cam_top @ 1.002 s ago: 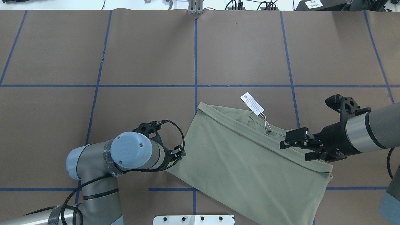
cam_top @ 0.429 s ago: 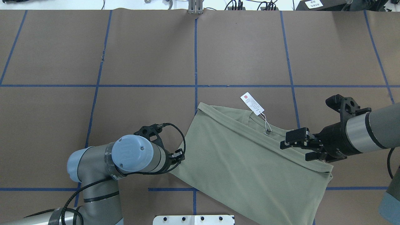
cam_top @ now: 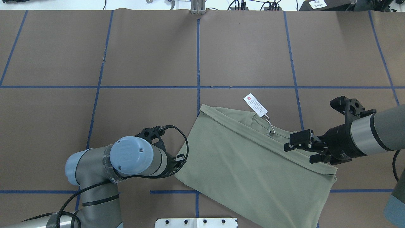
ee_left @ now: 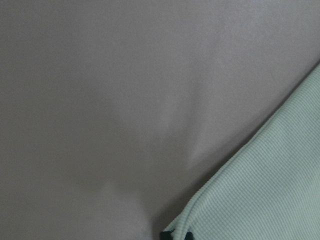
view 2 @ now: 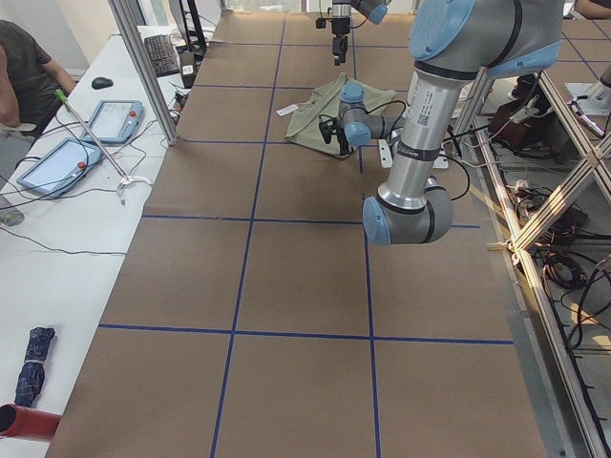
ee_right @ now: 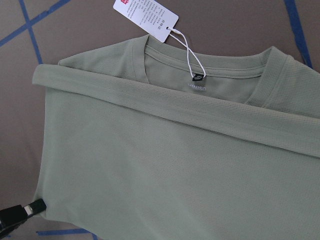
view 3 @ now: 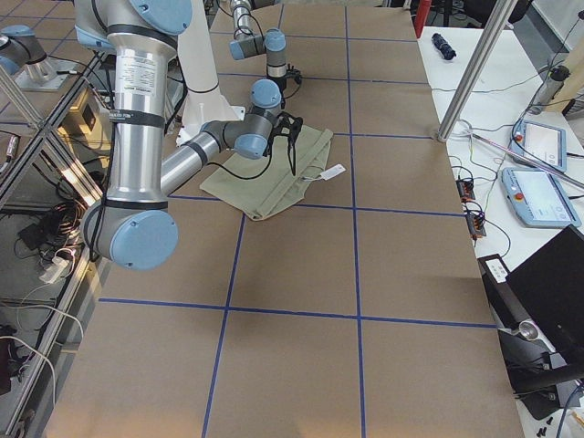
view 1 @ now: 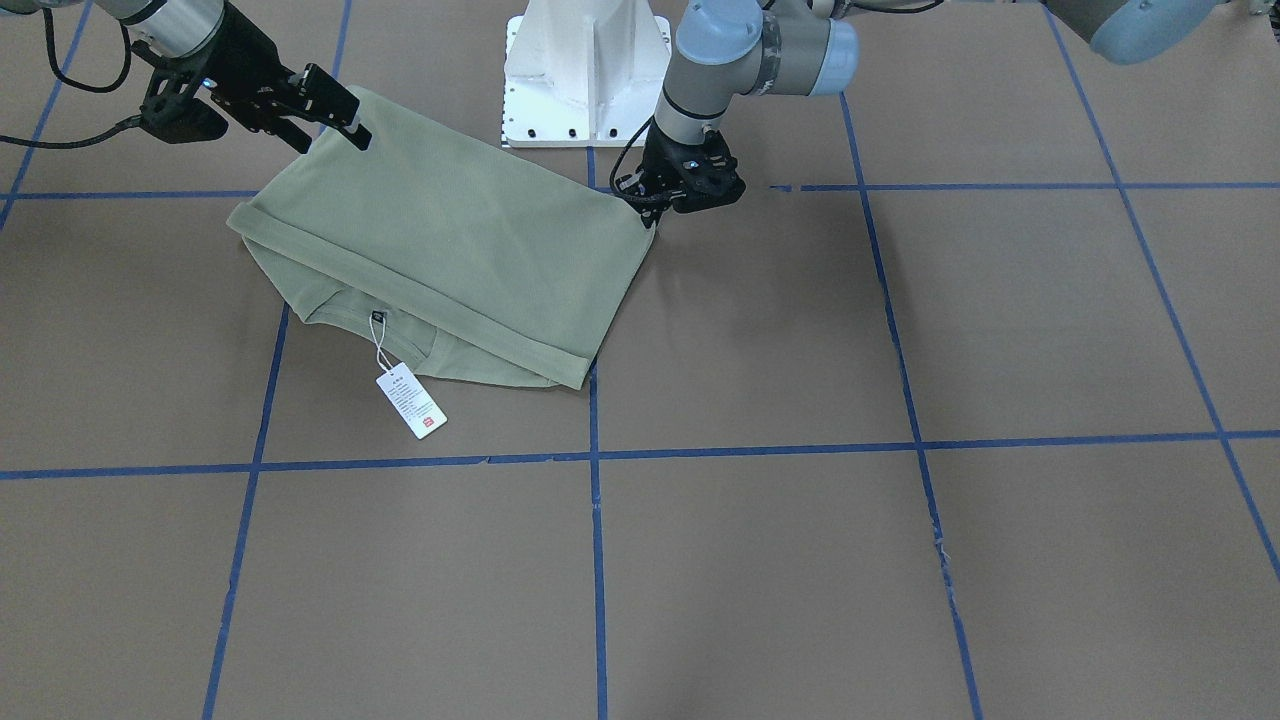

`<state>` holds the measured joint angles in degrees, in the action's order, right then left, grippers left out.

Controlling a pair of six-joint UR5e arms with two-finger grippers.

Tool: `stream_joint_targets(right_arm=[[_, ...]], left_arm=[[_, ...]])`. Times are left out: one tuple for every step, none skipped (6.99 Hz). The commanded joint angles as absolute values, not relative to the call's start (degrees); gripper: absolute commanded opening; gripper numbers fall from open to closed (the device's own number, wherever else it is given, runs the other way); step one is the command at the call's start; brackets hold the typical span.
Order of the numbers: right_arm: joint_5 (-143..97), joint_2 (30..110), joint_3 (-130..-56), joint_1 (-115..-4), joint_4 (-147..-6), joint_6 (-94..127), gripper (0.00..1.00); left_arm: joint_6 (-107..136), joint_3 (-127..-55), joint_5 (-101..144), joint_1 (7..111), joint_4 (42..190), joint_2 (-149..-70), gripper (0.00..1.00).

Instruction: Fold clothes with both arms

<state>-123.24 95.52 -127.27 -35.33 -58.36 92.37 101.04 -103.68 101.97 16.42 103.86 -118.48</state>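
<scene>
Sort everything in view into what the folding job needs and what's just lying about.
Job: sage-green long-sleeved knit shirt, its white paper hang tag, left black two-finger claw, right black two-finger claw.
Lying about: white metal pedestal base, two grey touchscreen tablets, dark blue folded umbrella.

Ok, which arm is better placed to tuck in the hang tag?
Right, probably: its end effector hovers over the shirt near the hang tag; the left end effector sits at the far corner.

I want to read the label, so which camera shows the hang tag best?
Right wrist view: the tag is large there, print and string visible, lying beside the shirt. Overhead and front views show it small; the side views, a white speck; the left wrist view, not at all.
</scene>
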Motion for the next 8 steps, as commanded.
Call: stream_joint_targets(right_arm=[[-123.3,95.6,-127.3,-35.4,-58.4,92.4,1.0],[-123.2,95.6,-127.4,-35.5,-58.4,92.4,1.0],[-123.3,95.6,-127.3,-35.6,-58.4,92.4,1.0],[-123.3,95.6,-127.4,-35.7,-58.4,92.4,1.0],[-123.2,95.7,-127.4,-35.9,-58.4,92.4,1.0],[-123.3,95.9,-127.4,-36.1,-58.4,92.4,1.0],[-123.3,95.8,-127.4,-36.1,-58.4,92.4,1.0],[-123.2,95.7,-127.4,-36.2,-58.4,92.3,1.0]], left_arm=[[101.0,-104.0,102.7,17.0,103.7,-118.6,0.0],[100.8,-103.6,102.5,19.5,103.8,-118.6,0.0],[100.6,-102.8,101.9,21.5,103.9,-118.7,0.0],[99.1,-100.9,100.0,23.3,103.9,-119.1,0.0],[97.7,-98.5,99.5,25.6,104.2,-119.8,0.0],[94.6,-94.5,99.4,28.3,104.3,-122.1,0.0],[92.3,-91.1,99.4,31.8,104.4,-124.3,0.0],[87.7,-87.9,99.4,35.6,104.8,-126.2,0.0]])
